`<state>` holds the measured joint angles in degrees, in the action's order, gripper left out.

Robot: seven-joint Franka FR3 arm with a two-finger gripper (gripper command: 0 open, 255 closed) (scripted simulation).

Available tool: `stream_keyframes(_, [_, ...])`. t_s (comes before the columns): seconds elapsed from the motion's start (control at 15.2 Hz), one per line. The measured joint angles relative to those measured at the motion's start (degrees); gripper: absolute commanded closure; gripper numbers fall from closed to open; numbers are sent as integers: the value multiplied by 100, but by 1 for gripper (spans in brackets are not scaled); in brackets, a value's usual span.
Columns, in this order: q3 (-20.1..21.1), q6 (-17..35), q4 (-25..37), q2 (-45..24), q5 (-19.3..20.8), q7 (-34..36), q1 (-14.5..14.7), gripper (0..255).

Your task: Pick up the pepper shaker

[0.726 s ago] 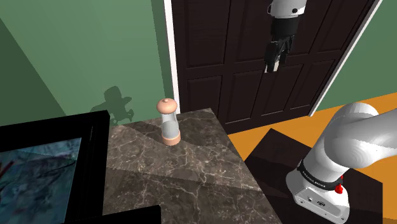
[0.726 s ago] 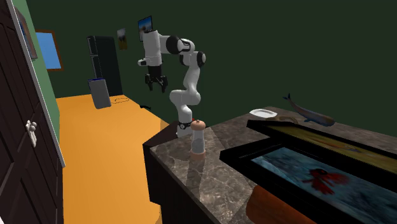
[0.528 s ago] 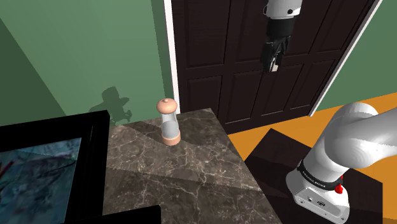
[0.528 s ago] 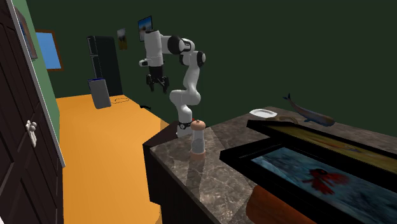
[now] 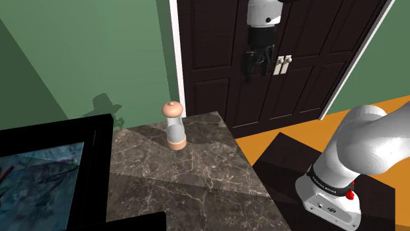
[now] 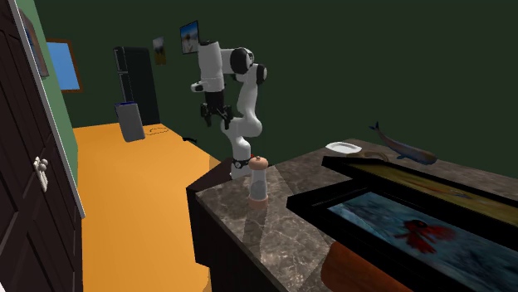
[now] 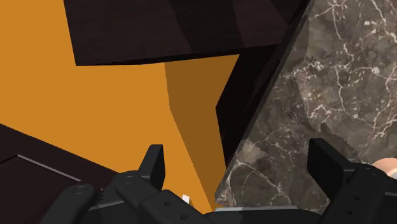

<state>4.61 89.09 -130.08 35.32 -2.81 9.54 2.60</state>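
a dark brown marble countertop [image 5: 197, 177] with pale veins carries a pepper shaker [image 5: 174, 126] with a clear body and tan cap and base, upright near one corner. beside it lies a large black-framed picture [image 5: 103, 164] of fish, and well apart a small white dish [image 6: 344, 148].

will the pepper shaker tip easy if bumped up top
Probably tippy: the pepper shaker stands tall and narrow on a small base. Its round body would likely roll once down. On the smooth-looking counter it may slide.

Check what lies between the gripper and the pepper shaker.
Nothing: in the shoulder view the gripper hangs high before the dark door, and only open air and bare marble countertop separate it from the pepper shaker.
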Motion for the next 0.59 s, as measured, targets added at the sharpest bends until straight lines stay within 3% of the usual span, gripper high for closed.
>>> stream_keyframes(0.59, [759,640,788,-1275,-493,931,297,0])
